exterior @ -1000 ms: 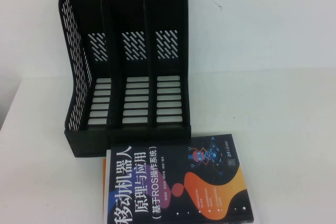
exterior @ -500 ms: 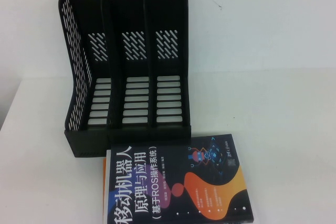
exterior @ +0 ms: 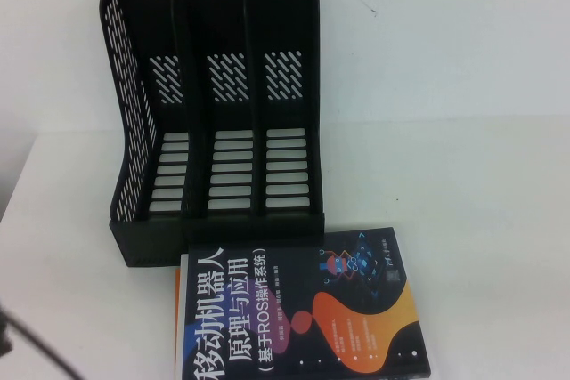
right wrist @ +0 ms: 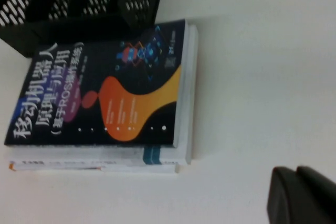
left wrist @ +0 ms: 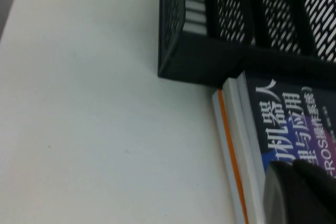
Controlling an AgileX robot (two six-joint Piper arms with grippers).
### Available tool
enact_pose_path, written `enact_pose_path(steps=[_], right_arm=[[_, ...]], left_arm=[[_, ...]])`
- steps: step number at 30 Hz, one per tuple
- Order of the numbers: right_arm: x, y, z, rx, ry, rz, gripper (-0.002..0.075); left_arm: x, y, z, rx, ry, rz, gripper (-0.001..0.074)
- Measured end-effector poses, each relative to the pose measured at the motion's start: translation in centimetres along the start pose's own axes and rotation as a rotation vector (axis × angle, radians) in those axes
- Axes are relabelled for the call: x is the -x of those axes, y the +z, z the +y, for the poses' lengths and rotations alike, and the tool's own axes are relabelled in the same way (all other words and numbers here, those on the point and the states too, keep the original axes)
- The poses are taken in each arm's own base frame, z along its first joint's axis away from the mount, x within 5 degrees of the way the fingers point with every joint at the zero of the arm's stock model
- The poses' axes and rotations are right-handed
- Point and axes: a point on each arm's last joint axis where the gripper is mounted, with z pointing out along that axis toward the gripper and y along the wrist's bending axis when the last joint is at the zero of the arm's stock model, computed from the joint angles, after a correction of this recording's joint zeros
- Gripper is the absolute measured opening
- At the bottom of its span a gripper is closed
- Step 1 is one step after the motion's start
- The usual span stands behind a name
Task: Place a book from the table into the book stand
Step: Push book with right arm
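Note:
The dark navy book [exterior: 303,309] with white Chinese title and orange blob lies flat on the white table [exterior: 463,202], on top of a stack, its far edge touching the front of the black book stand [exterior: 214,104]. The stand's three compartments are empty. The book also shows in the left wrist view [left wrist: 294,124] and the right wrist view [right wrist: 105,93]. My left gripper [left wrist: 302,195] hovers to the near left of the book, fingers together and empty. My right gripper [right wrist: 302,198] is over bare table to the right of the book, fingers together and empty.
A white-covered book with an orange-lined edge [left wrist: 231,145] lies under the navy book; its edges also show in the right wrist view [right wrist: 157,157]. A thin dark part of my left arm [exterior: 36,344] crosses the near left corner.
A thin dark part of my left arm has come into the near left corner of the high view. The book and the stand have not moved.

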Motion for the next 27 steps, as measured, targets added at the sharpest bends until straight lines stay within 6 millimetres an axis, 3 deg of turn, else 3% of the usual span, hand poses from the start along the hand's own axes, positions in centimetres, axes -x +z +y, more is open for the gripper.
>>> enact_pose_path(steps=[9, 16, 22, 27], right_arm=[[2.1, 5.9, -1.1, 0.046, -0.027, 0.261, 0.0001], [3.6, 13.5, -1.3, 0.21, -0.018, 0.344, 0.0001], [2.6, 20.2, -0.9, 0.157, -0.038, 0.417, 0.0001], [2.0, 24.1, 0.1, 0.149, -0.067, 0.488, 0.0001]], left_arm=[[1.4, 4.4, -1.0, -0.056, -0.154, 0.208, -0.0002], [1.7, 8.6, -1.4, -0.124, -0.147, 0.325, -0.0002], [1.6, 11.5, -1.5, -0.177, -0.134, 0.38, -0.0002], [1.8, 11.6, -2.1, -0.259, -0.119, 0.364, -0.0002]])
